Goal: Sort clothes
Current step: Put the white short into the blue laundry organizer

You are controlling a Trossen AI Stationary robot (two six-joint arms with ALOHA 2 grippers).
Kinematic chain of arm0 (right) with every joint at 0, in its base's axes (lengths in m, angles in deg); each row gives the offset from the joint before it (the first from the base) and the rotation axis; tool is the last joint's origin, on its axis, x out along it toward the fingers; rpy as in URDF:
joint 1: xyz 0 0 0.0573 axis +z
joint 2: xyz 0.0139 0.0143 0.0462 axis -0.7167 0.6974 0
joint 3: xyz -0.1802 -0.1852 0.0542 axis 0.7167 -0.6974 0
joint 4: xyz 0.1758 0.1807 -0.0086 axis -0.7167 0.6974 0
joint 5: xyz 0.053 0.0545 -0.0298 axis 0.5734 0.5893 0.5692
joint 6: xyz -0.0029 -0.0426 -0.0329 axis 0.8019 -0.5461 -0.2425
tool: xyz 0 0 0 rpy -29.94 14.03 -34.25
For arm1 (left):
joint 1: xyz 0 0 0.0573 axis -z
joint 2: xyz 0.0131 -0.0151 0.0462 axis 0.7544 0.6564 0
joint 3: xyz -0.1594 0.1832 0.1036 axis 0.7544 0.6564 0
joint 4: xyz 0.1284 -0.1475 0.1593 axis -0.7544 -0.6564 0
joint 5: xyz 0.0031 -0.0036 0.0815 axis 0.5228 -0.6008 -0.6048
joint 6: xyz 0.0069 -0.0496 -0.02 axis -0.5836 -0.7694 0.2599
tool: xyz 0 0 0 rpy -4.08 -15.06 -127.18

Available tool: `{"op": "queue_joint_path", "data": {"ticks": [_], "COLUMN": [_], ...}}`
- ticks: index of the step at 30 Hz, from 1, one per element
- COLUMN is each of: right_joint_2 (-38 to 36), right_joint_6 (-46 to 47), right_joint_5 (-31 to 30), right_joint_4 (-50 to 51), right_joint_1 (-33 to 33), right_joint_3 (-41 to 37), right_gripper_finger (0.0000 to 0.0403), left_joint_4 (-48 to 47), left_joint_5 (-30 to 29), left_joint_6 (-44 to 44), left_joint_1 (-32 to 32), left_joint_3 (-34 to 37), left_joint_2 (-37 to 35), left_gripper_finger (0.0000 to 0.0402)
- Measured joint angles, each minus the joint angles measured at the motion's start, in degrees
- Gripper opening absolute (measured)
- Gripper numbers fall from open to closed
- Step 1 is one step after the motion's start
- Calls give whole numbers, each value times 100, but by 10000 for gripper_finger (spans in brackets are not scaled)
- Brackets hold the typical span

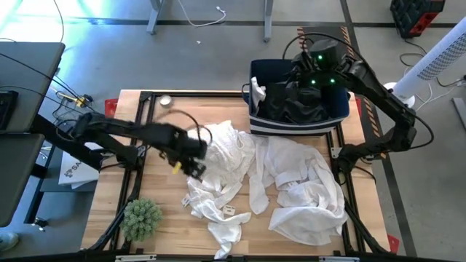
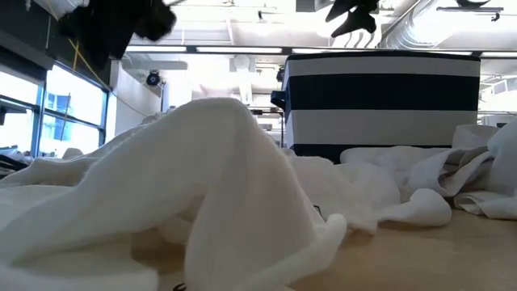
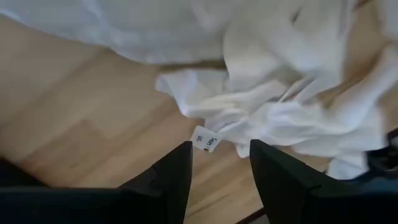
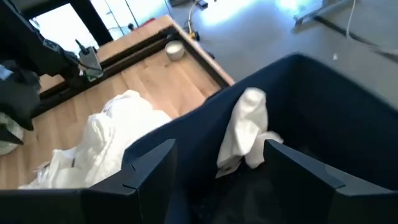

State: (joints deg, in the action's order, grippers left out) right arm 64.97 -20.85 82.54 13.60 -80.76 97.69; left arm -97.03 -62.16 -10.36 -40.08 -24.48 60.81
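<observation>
the white garments point(image 2: 202, 186) lie unsorted on the table below the left gripper point(image 3: 219, 163), open and empty, while dark garments point(image 1: 298, 105) already fill the bin point(image 1: 291, 125) beneath the right gripper point(image 4: 217, 162), open and empty, so whites remain.

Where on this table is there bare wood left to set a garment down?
Bare wood shows along the left side, between the table frame and the white clothes, above the green plant. A smaller strip lies at the front between the two white heaps. The centre, right and the bin are crowded.
</observation>
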Motion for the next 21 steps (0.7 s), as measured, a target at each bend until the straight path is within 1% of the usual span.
{"op": "queue_joint_path", "data": {"ticks": [4, 9, 12, 14, 15, 19, 21], "right_joint_2": [6, 6, 6, 6, 6, 6, 6], "right_joint_6": [79, 79, 97, 99, 99, 104, 140], "right_joint_5": [2, 2, 2, 4, 3, 4, 5], "right_joint_4": [45, 86, 93, 93, 93, 91, 61], "right_joint_1": [108, 234, 296, 340, 358, 431, 469], "right_joint_3": [-105, -208, -220, -220, -220, -220, -220], "right_gripper_finger": [238, 238, 238, 238, 238, 238, 238], "left_joint_4": [1003, 2047, 2435, 2494, 2483, 2303, 1971], "left_joint_5": [355, 261, 212, 231, 268, 383, 333], "left_joint_6": [-266, -667, -564, -296, -119, 465, 471], "left_joint_1": [181, 255, 255, 255, 250, 203, 174], "left_joint_3": [825, 1591, 1814, 1856, 1864, 1864, 1862], "left_joint_2": [309, 746, 1069, 1288, 1362, 1328, 1073], "left_gripper_finger": [159, 158, 153, 133, 116, 22, 13]}}
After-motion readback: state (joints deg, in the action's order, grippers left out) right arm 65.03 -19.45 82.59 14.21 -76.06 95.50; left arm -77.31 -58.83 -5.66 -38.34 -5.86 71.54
